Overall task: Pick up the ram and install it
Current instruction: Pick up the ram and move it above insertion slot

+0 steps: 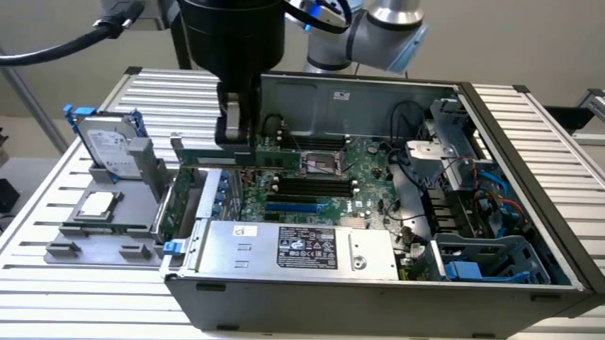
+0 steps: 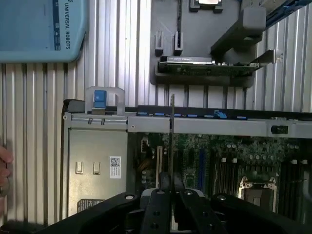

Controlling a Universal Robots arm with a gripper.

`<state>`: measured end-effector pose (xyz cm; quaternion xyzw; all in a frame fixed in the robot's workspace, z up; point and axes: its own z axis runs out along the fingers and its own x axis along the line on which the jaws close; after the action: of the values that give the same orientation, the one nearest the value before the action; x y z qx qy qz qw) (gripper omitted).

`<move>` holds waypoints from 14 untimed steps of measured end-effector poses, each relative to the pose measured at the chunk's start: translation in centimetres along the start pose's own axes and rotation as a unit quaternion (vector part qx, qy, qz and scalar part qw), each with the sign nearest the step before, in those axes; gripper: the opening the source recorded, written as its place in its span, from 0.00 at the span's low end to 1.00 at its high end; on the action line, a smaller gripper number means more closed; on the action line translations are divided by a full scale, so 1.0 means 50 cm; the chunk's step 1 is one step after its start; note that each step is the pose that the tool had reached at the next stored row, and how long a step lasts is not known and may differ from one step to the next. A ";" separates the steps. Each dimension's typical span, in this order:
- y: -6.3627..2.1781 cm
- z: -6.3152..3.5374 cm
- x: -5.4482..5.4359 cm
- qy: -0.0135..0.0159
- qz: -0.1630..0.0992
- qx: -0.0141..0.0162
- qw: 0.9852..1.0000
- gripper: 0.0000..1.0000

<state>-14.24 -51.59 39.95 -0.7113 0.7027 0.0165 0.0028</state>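
counter point(image 1: 529, 120): ribbed metal slats, lying under everything below the fingers.
hard drive point(image 1: 104, 145): upright in a blue bracket on the grey fixture point(image 1: 132, 230), well off the fingers toward the exterior view's left.
processor chip point(image 1: 98, 205): flat silver square on the same fixture, left of the fingers and lower.
expansion card point(image 1: 180, 205): green, standing on edge between the fixture and the case, just left of the fingers and below them.
fingers point(image 1: 234, 131): clamped on the ram at about its middle, above the case's left wall.
ram point(image 1: 274, 157): held level and edge-up. One end is over the motherboard and the other reaches out past the wall toward the expansion card. The wrist view shows it edge-on point(image 2: 171, 136), crossing the case rail point(image 2: 219, 127).
memory slots point(image 1: 304, 188): black parallel rows on the motherboard, right of the fingers and lower, apart from the ram.
processor socket point(image 1: 319, 164): just right of the ram's inner end.
power supply point(image 1: 293, 244): labelled silver box, nearer the camera than the fingers.
drive cage point(image 1: 492, 262): blue-grey, far right of the fingers.
hand point(image 2: 4, 165): a person's, beside the case, well apart from the fingers.
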 end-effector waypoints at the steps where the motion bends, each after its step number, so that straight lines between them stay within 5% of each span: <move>1: -0.009 0.001 0.000 0.000 0.000 0.000 1.000 0.00; 14: -0.126 0.043 -0.041 0.000 0.000 0.000 1.000 0.00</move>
<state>-8.02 -49.39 37.76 -0.7114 0.7026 0.0167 0.0027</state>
